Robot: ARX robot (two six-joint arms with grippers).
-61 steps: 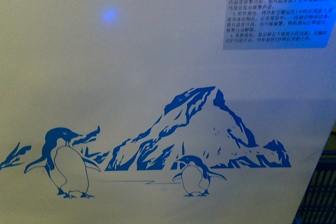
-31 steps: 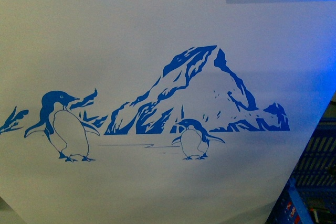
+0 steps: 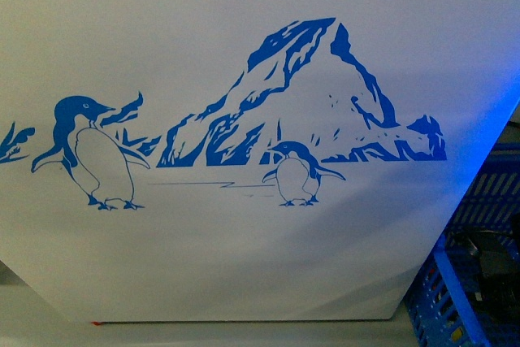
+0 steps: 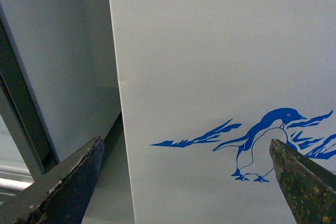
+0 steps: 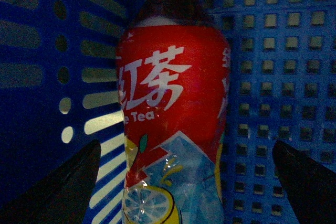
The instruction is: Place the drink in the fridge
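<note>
Two blue penguins [image 3: 85,152] and one blue mountain [image 3: 309,95] are printed on the white front wall of the fridge [image 3: 244,22], which fills the front view. Its lids lie out of frame, so nothing shows how it is opened. One blue perforated plastic crate [image 3: 455,298] stands just beside the fridge's lower right corner.

One drink is in sight: a plastic bottle [image 5: 168,114] with dark liquid at the neck and a red label bearing white lettering, a lemon slice and ice. It lies on its side inside a blue latticed crate [image 5: 273,51], probably the same one, though the dim wrist picture cannot settle that. The cap sits at the frame's edge in shadow.

The right gripper [image 5: 186,145] hangs with its two dark fingers spread wide, one on each side of the bottle and touching neither flank. My reading is that it is lined up for a grasp on the label. The left gripper [image 4: 186,141] is likewise spread and empty, facing the fridge wall beside a pale grey panel [image 4: 58,66]. The drink is not yet grasped.
</note>
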